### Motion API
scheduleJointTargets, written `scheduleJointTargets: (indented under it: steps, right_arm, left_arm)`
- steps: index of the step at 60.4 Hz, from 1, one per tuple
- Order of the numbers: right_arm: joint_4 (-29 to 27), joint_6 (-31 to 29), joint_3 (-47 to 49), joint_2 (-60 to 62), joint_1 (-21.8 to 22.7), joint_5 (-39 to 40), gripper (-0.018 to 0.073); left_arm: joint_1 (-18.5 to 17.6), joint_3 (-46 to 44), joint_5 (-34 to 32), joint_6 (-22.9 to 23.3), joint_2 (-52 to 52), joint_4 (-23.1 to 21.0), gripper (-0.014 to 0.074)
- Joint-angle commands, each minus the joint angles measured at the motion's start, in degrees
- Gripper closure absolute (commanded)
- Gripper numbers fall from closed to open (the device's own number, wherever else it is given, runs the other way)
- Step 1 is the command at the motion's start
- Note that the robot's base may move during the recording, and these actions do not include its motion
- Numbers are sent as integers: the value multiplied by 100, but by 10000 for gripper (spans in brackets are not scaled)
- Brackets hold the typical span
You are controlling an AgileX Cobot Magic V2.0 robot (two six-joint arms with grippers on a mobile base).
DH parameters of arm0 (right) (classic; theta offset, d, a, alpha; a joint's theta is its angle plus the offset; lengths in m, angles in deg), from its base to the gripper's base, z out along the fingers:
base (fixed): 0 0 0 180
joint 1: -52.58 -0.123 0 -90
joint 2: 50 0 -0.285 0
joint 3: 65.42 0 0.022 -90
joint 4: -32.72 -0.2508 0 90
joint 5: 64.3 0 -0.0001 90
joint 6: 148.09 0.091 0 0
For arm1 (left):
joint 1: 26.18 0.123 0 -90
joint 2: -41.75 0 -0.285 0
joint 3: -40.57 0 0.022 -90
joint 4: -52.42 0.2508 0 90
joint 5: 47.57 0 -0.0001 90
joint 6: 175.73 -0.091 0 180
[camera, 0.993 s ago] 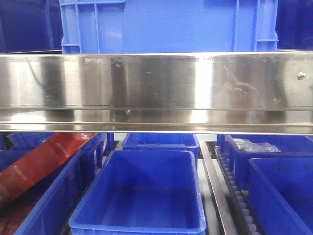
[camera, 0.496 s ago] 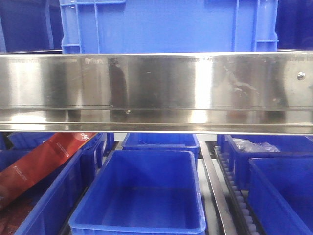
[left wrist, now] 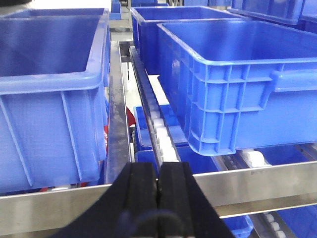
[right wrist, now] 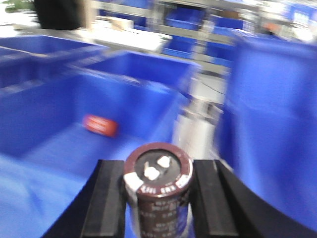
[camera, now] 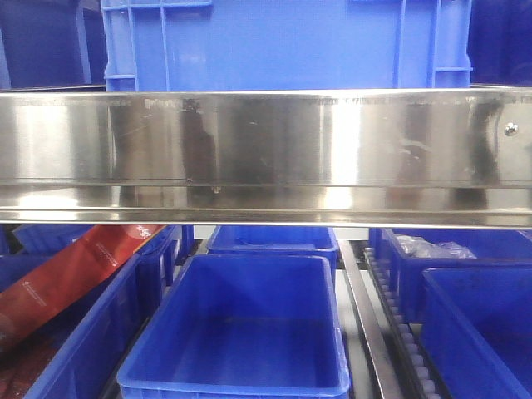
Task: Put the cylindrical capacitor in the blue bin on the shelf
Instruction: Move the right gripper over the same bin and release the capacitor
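A: Stainless steel dominated the front view. The multi-tier metal shelf (camera: 359, 307) showed its wide shiny front rail (camera: 266, 141), with a big ribbed blue plastic crate (camera: 283, 46) above it and an open rectangular blue bin (camera: 241, 332) below. Neither tool appeared there.

B: What worried you?

A: That rail. Anything headed for the lower tier needed to duck under it, and a knock could have jarred the part loose.

B: And the left wrist view?

A: The left tool (left wrist: 158, 183) was closed, its black pads (left wrist: 141, 186) pressed together on nothing. It sat near an upper steel rail (left wrist: 257, 181), beside a deep blue plastic tub (left wrist: 237, 89). I judged snagging that rail its only hazard.

B: The right wrist?

A: The view was smeared, but clear enough. The right tool (right wrist: 157, 201) clamped the small dark cylindrical capacitor (right wrist: 158, 171) upright, with two pale terminals on top. Blue containers spread beyond it, and one roomy blue trough (right wrist: 124, 94) held a red oblong item (right wrist: 100, 125).

B: Risks there?

A: A smooth round body pinched between two flat pads could have twisted or slipped. With so many look-alike containers I couldn't tell which was meant, so it might have landed in the wrong one or fallen between them.
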Motion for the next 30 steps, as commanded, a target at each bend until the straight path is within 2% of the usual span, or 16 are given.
scheduleJointTargets:
  steps: [1, 9, 15, 30]
  right_arm:
    - [-8, -110, 742, -765, -390, -63, 721]
    - [-8, -110, 1788, -1774, -922, -281, 721]
    - [-8, -110, 2541, -2583, -1147, -645, 721]
    - [-64, -11, 3482, -4093, -1151, -990, 721]
  left_arm:
    - [24, 17, -59, 49, -25, -116, 707]
    - [24, 17, -59, 49, -25, -116, 707]
    - [24, 17, -59, 49, -25, -116, 707]
    - [24, 17, -59, 49, -25, -116, 707]
